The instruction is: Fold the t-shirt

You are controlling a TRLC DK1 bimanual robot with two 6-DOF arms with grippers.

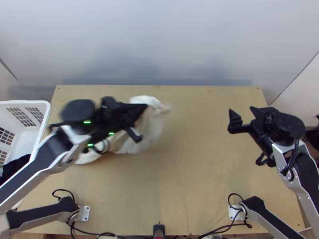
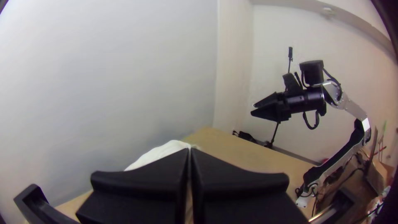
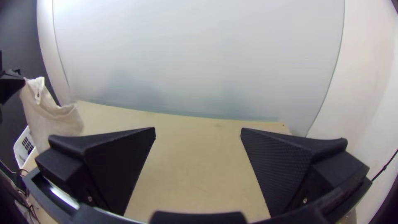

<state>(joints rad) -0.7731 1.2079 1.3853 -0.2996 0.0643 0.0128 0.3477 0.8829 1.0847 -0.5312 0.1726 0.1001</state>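
My left gripper [image 1: 144,108] is over the table's left half, shut on an edge of the cream t-shirt [image 1: 149,125], which hangs bunched from it, its lower part toward the table's left side. In the left wrist view my left gripper [image 2: 189,151] has its fingers together, with a bit of white t-shirt [image 2: 159,154] beyond them. The right wrist view shows the t-shirt [image 3: 52,120] hanging in folds from the left gripper. My right gripper [image 1: 241,113] stands open over the table's right side; in its own view the right gripper [image 3: 198,132] has nothing between its fingers.
A white basket [image 1: 30,104] with dark cloth in it stands at the table's left edge. The wooden table [image 1: 199,159] is bare in the middle and right. Two further arm-like links with cables [image 1: 44,213] lie at the near corners. A wall rises behind the table.
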